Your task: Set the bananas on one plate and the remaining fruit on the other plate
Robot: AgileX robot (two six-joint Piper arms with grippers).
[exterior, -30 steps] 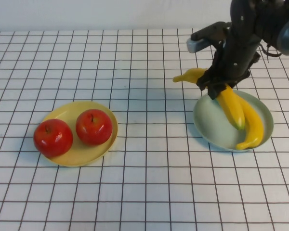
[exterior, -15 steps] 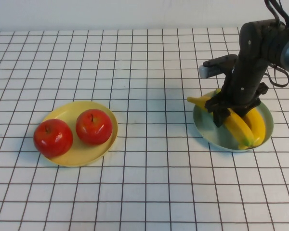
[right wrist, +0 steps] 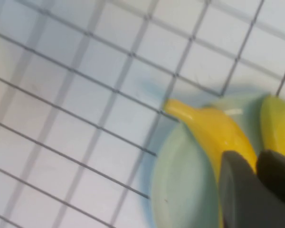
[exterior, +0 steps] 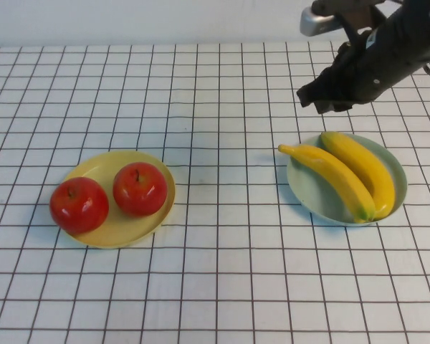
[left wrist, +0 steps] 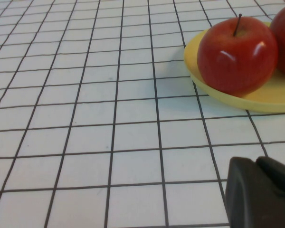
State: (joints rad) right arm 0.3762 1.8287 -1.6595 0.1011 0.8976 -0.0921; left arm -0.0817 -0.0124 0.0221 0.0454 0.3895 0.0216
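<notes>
Working from the blue-green plate as my landmark: nearest me, the gridded tablecloth runs bare on the robot's side of the plate, with wide room along that whole near strip. Both bananas lie side by side in the plate; the one on the robot's left pokes its stem end out over the plate's rim onto the cloth, the other one sits wholly inside. Well off to the robot's left of the plate, with a broad open band of cloth between, I see the yellow plate carrying the two red apples, which are close together, the left one bulging over that plate's near-left rim. The left gripper shows only in its wrist view, low over the cloth near the yellow plate and apart from it; its dark fingers lie pressed together with nothing between them. Beyond the blue-green plate, on its far side and raised clear above it, I see the right gripper hanging from the dark right arm; in its wrist view the fingertips sit close side by side over the bananas, only a thin slit between them, holding nothing and touching neither fruit. I can read no writing or labels on anything; only the black grid lines mark the cloth.
</notes>
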